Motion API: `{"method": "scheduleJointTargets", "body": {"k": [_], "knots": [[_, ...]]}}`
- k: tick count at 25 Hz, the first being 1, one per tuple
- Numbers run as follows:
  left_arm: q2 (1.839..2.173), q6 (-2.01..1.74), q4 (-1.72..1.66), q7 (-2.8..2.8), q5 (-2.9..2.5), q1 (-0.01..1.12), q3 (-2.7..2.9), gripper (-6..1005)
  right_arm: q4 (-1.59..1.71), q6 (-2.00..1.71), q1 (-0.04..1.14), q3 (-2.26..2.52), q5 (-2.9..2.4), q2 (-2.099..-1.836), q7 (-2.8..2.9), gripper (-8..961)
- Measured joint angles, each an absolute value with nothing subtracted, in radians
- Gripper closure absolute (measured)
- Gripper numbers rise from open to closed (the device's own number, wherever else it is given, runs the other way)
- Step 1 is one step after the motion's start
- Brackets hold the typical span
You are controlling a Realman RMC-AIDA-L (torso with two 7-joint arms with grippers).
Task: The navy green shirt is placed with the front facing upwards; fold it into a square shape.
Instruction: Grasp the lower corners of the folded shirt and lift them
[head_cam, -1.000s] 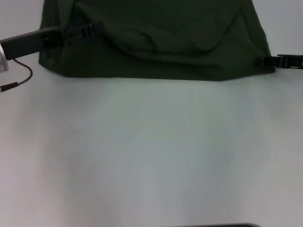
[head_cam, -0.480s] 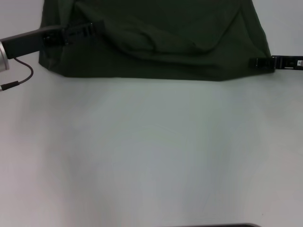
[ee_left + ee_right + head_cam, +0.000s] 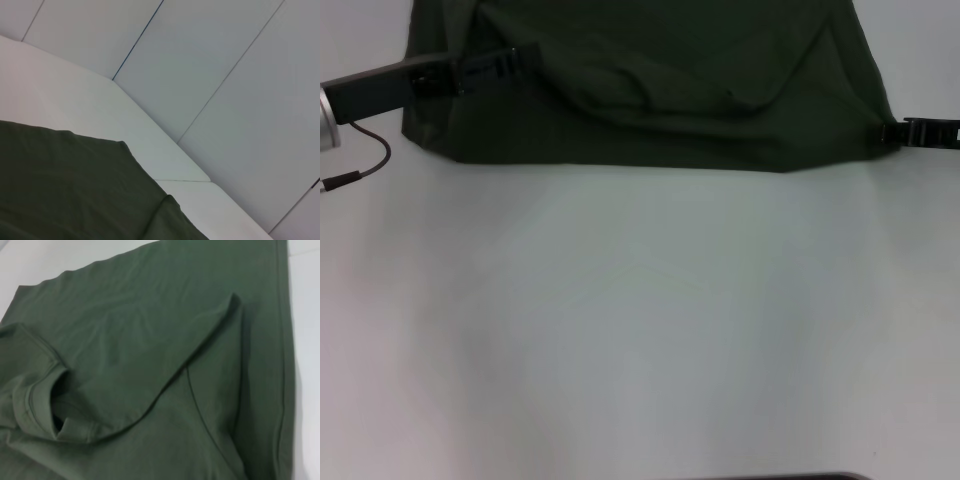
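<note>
The navy green shirt (image 3: 650, 90) lies across the top of the head view on the white tabletop (image 3: 640, 320), its plain side up. The left gripper (image 3: 525, 55) reaches in from the upper left, its fingers lying over the cloth; the right gripper (image 3: 892, 132) sits at the shirt's right edge. Whether either gripper's fingers are closed cannot be told.

It looks like a plain lab or test room: a bare white worktop (image 3: 640, 320) stands against pale wall panels (image 3: 210, 75) with thin seams, nothing homely around.
</note>
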State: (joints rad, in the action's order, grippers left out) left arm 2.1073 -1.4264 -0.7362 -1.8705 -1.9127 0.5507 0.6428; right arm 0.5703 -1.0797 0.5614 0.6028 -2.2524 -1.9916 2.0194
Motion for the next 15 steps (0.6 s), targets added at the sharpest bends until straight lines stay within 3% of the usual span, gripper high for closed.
{"method": "scheduleJointTargets", "body": {"k": [5, 10, 15], "knots": [[2.109, -1.419, -0.736, -1.871, -1.913, 0.549, 0.643, 188, 0.569, -1.081, 0.555, 0.593, -2.25, -1.991, 2.01, 796], [2.109, -1.417, -0.736, -1.871, -1.913, 0.548, 0.643, 188, 0.569, -1.081, 0.554, 0.592, -2.25, -1.991, 2.009, 900], [2.109, -1.417, -0.734, -1.871, -1.913, 0.542, 0.643, 188, 0.569, -1.079, 0.55, 0.588, -2.25, -1.991, 2.009, 900]]}}
